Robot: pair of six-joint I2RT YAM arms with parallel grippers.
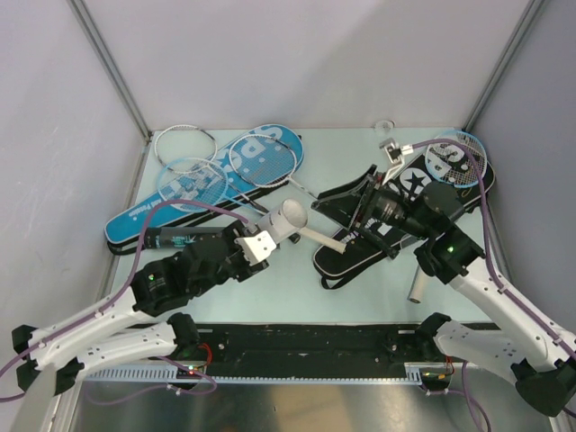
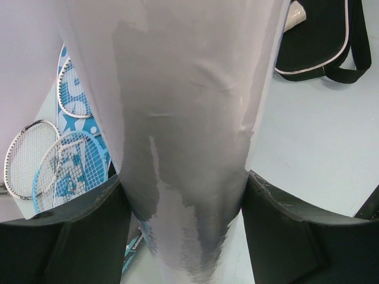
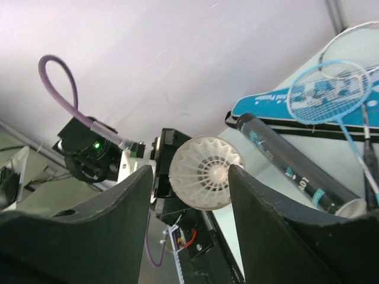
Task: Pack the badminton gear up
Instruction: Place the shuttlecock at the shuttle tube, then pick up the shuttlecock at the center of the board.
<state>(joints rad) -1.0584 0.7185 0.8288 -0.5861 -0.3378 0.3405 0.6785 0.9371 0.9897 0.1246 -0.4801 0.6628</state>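
The left gripper (image 2: 185, 198) clamps the white tube (image 2: 183, 106) mid-table, its long axis aimed at the right gripper (image 3: 190, 173). That gripper's fingers stand parted. The shuttlecock (image 3: 204, 171) sits just beyond them, apparently in the tube's mouth.

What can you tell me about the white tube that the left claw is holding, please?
The white tube is a cylinder, apparently card or plastic, its skin patchy with duller grey scuffs. The left claw clamps it from both sides, and it seems to be held tilted in the air. Its round open mouth shows from above, and a white feather shuttlecock appears to sit in it.
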